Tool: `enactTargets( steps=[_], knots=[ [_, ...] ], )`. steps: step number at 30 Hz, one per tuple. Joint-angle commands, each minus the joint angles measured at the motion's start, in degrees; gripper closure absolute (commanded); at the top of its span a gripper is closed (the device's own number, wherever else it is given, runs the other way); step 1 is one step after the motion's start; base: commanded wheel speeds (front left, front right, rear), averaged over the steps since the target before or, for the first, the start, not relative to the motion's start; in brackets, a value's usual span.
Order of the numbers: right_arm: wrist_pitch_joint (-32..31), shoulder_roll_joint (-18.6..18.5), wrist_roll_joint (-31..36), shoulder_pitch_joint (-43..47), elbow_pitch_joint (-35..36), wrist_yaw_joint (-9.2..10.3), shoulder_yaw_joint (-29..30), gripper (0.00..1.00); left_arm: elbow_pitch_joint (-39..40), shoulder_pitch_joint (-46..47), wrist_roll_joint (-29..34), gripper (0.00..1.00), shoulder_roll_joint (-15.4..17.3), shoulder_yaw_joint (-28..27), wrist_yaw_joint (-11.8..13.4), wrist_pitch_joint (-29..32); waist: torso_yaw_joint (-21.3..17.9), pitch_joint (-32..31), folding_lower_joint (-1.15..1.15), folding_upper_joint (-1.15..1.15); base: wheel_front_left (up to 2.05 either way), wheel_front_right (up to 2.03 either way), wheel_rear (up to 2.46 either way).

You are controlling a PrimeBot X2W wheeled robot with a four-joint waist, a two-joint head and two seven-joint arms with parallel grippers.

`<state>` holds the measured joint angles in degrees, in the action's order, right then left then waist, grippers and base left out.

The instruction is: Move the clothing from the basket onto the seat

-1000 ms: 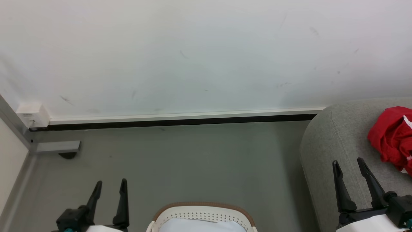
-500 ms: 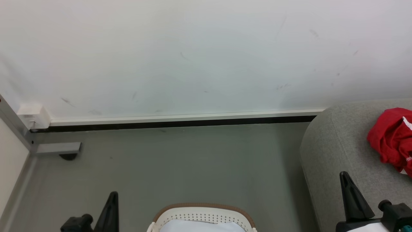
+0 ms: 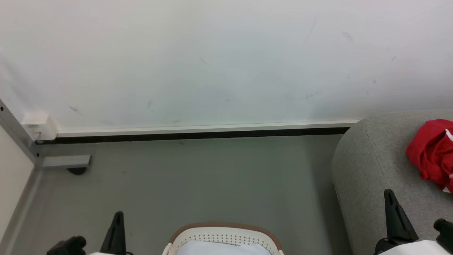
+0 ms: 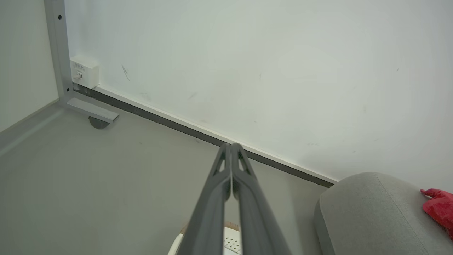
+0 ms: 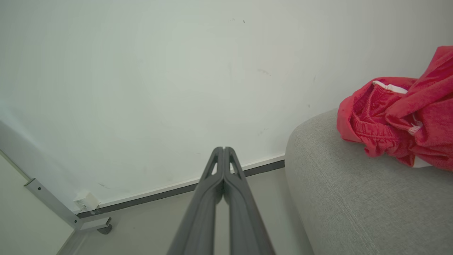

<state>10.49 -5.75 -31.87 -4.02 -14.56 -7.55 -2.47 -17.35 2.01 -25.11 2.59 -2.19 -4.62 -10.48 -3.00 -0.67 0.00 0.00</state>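
**While both grippers are closed on nothing, the basket is sitting mostly out of frame**

Because the left gripper [image 3: 118,216] and the right gripper [image 3: 389,194] are both holding their fingers pressed together with nothing between them, any reach made this way is risking a poke rather than a pick: shut tips would be shoving fabric down instead of pinching it. The basket [image 3: 226,226] is sitting on the floor [image 3: 212,177] at the bottom edge of the head view, between the two grippers, with most of it cut off by the frame. Its far rim and a pale patch [image 3: 223,248] inside are showing, so I cannot tell whether red garments are lying in it. Going in blind is likely to mean catching the perforated wall or the rim and tipping it. The clothing [image 3: 430,154] is lying bunched on the seat [image 3: 368,170] to the right, near the right gripper. A careless swing of that gripper is threatening to snag the heap and drag it off.
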Motion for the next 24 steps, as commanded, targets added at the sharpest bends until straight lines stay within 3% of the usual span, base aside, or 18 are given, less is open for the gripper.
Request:
enactTargets(
  steps=[1,24],
  knots=[
    [-0.36,-0.3,-1.71,-1.2,0.9,0.02,0.56,1.0,1.17,1.46,-1.98,1.0,0.29,-0.43,-0.31,0.4,0.03,0.01,0.0,0.0,0.0,0.0,0.0],
    [-5.49,0.69,-19.79,-1.79,0.81,0.04,3.21,1.0,1.9,2.52,-22.17,1.0,0.34,-1.59,-1.14,5.42,0.66,0.16,0.0,0.0,0.0,0.0,0.0]
  ],
)
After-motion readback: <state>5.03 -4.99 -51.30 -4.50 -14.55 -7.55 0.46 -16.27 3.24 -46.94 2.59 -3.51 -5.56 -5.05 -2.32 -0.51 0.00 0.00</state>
